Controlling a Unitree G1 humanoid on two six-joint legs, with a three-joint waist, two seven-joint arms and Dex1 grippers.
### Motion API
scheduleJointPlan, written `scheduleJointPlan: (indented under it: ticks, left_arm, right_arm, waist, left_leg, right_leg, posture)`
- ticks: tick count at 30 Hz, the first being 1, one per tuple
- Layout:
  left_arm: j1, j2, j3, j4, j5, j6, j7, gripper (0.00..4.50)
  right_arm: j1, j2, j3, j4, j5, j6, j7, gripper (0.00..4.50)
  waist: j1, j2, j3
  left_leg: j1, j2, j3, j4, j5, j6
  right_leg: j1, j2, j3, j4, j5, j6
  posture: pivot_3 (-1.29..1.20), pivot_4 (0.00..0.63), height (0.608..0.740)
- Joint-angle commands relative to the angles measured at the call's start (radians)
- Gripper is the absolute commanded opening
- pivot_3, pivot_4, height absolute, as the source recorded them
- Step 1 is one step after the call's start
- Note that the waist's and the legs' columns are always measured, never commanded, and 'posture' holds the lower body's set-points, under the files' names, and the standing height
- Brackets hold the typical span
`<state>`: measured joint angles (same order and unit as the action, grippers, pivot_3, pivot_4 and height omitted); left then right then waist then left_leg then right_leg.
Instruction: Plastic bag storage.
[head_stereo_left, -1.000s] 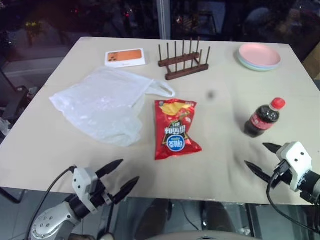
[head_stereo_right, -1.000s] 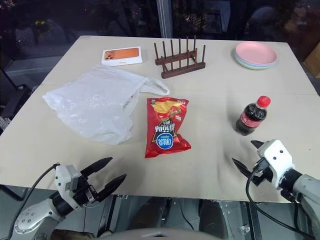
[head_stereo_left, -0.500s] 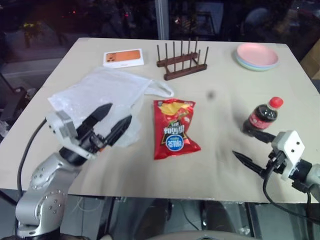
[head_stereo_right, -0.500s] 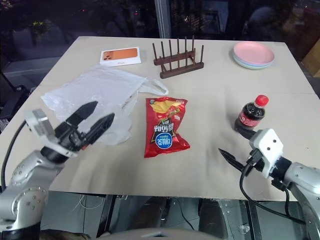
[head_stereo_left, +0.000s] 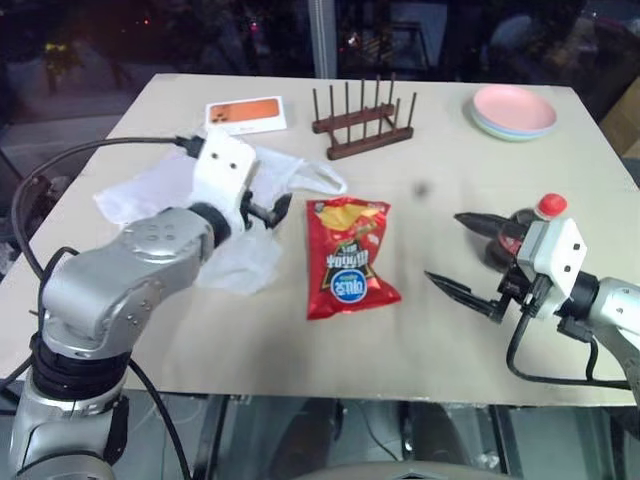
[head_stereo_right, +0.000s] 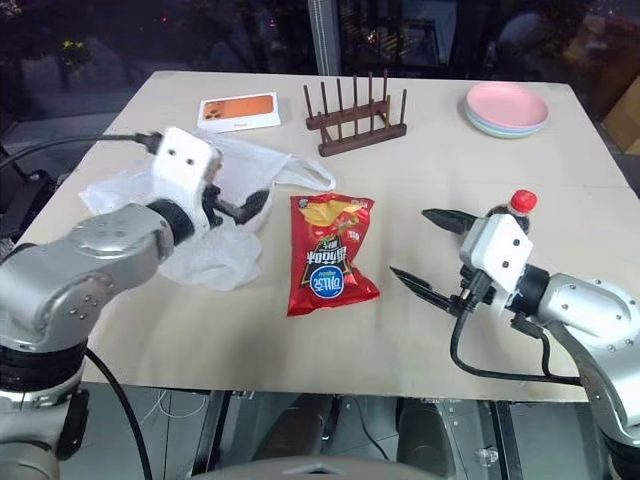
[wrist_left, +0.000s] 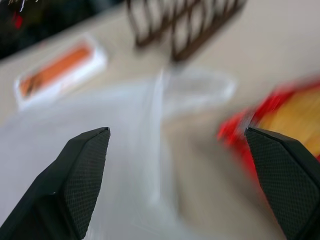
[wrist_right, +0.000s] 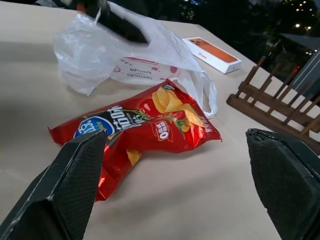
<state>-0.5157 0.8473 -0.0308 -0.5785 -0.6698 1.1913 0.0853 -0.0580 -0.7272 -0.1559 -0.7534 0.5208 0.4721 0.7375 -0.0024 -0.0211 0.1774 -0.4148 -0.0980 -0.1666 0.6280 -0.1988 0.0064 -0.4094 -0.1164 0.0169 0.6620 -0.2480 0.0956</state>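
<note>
From the head cameras, one beige surface carries one plastic bag, one red chip packet, one cola bottle, one wooden rack with upright pegs, one orange phone box and one stack of plates – pink on top. The plastic bag lies flat on the left half of the surface, just beside the chip packet, with a loop handle reaching toward the rack. The left claw hangs over the bag's right part, its two black fingers spread with nothing between them. The right claw sits between the chip packet and the cola bottle, its two fingers wide apart and empty, pointing toward the packet. In the left wrist view, two black fingertips stand well apart above the blurred whitish bag; the handle loop, the red packet, the orange box and the rack lie beyond. In the right wrist view, two fingertips frame the chip packet lying flat, with the crinkled bag behind it – one black finger of the left claw over the bag – and the orange box and rack farther off.
</note>
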Motion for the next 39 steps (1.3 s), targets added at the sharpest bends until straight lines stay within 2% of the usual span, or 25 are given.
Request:
scheduleJointPlan:
  ticks: [1, 2, 8, 13, 16, 19, 23, 25, 27, 32, 35, 39]
  left_arm:
    - [-0.028, 0.017, -0.068, -0.016, 0.141, 0.029, 0.033, 4.48]
    - [-0.039, 0.029, -0.115, -0.006, 0.183, 0.029, 0.027, 4.48]
    - [-0.145, -0.068, -0.334, 0.188, 0.408, 0.001, 0.039, 4.48]
    - [-0.091, -0.072, -0.379, 0.362, 0.565, -0.082, 0.027, 4.48]
    - [-0.076, -0.101, -0.363, 0.446, 0.637, -0.166, 0.028, 4.48]
    - [-0.073, -0.106, -0.337, 0.479, 0.707, -0.249, 0.023, 3.75]
    - [-0.023, -0.093, -0.293, 0.464, 0.752, -0.316, -0.018, 1.92]
    - [-0.002, -0.114, -0.231, 0.451, 0.744, -0.377, -0.034, 0.82]
    - [0.003, -0.141, -0.162, 0.432, 0.719, -0.429, -0.059, 0.12]
    - [-0.034, -0.210, 0.093, 0.372, 0.552, -0.377, -0.183, 0.12]
    - [-0.109, -0.226, 0.261, 0.361, 0.394, -0.243, -0.275, 0.12]
    - [-0.145, -0.203, 0.293, 0.365, 0.327, -0.139, -0.344, 0.12]
  right_arm:
    - [-0.015, 0.014, 0.049, -0.016, -0.023, -0.051, 0.006, 4.50]
    - [-0.020, 0.019, 0.063, -0.009, -0.033, -0.060, 0.003, 4.50]
    - [-0.056, 0.023, 0.068, 0.049, -0.038, -0.120, 0.043, 4.50]
    - [-0.052, 0.022, 0.095, 0.037, -0.061, -0.126, 0.040, 4.50]
    - [-0.046, 0.031, 0.100, 0.007, -0.056, -0.110, 0.015, 4.50]
    - [-0.050, 0.045, 0.108, -0.007, -0.055, -0.099, -0.011, 4.50]
    - [-0.049, 0.055, 0.124, -0.036, -0.058, -0.079, -0.040, 4.50]
    - [-0.046, 0.056, 0.128, -0.037, -0.060, -0.077, -0.046, 4.50]
    - [-0.046, 0.056, 0.132, -0.034, -0.059, -0.078, -0.049, 4.50]
    - [-0.053, 0.061, 0.130, -0.036, -0.058, -0.055, -0.077, 4.50]
    - [-0.015, 0.077, 0.081, -0.056, -0.028, 0.036, -0.158, 4.50]
    - [0.041, 0.103, 0.004, -0.091, 0.130, 0.187, -0.237, 4.50]
  waist:
    - [-0.001, 0.000, 0.000]
    - [-0.001, 0.000, 0.000]
    - [0.014, -0.001, 0.000]
    - [0.004, -0.001, 0.001]
    - [0.005, -0.001, 0.000]
    - [0.010, -0.001, 0.000]
    - [0.010, -0.001, 0.000]
    - [0.010, -0.001, 0.000]
    - [0.014, -0.001, 0.000]
    - [0.015, -0.001, 0.000]
    - [0.014, -0.001, 0.000]
    - [0.013, -0.001, 0.000]
  left_leg:
    - [0.000, 0.000, 0.001, 0.000, 0.000, 0.000]
    - [0.000, 0.000, 0.002, 0.000, 0.000, 0.000]
    - [0.001, -0.001, 0.004, 0.001, 0.000, 0.000]
    - [0.000, 0.000, 0.005, 0.001, 0.000, 0.000]
    - [0.000, 0.000, 0.004, 0.001, 0.000, 0.000]
    - [-0.001, 0.000, 0.003, 0.001, 0.000, 0.000]
    - [-0.001, 0.000, 0.002, 0.001, 0.000, 0.000]
    - [0.000, 0.000, 0.001, 0.001, 0.000, 0.000]
    - [-0.001, 0.000, 0.000, 0.001, 0.000, 0.000]
    - [-0.001, 0.000, -0.002, 0.002, 0.000, 0.000]
    - [-0.001, 0.000, -0.002, 0.002, 0.000, 0.000]
    - [-0.001, -0.001, -0.002, 0.002, 0.000, 0.000]
  right_leg:
    - [0.000, 0.000, 0.000, 0.000, 0.000, 0.000]
    - [0.000, 0.000, 0.000, 0.000, 0.000, 0.000]
    - [0.001, -0.002, 0.001, 0.000, 0.001, 0.002]
    - [-0.001, 0.000, 0.003, 0.000, 0.001, 0.001]
    - [-0.001, -0.001, 0.003, 0.000, 0.001, 0.001]
    - [-0.001, -0.002, 0.003, -0.001, 0.001, 0.001]
    - [-0.001, -0.003, 0.003, 0.000, 0.001, 0.001]
    - [-0.001, -0.003, 0.003, 0.000, 0.001, 0.001]
    - [-0.001, -0.003, 0.003, 0.000, 0.001, 0.001]
    - [-0.001, -0.003, 0.001, 0.000, 0.001, 0.001]
    - [-0.001, -0.003, 0.001, 0.001, 0.001, 0.001]
    - [-0.001, -0.002, 0.001, 0.001, 0.001, 0.001]
  posture:
    - [0.00, 0.150, 0.740]
    - [0.00, 0.150, 0.740]
    - [0.00, 0.150, 0.740]
    - [0.00, 0.150, 0.740]
    - [0.00, 0.150, 0.740]
    - [0.00, 0.150, 0.740]
    - [0.00, 0.150, 0.740]
    - [0.00, 0.150, 0.740]
    - [0.00, 0.150, 0.740]
    - [0.00, 0.150, 0.740]
    - [0.00, 0.150, 0.740]
    - [0.00, 0.150, 0.740]
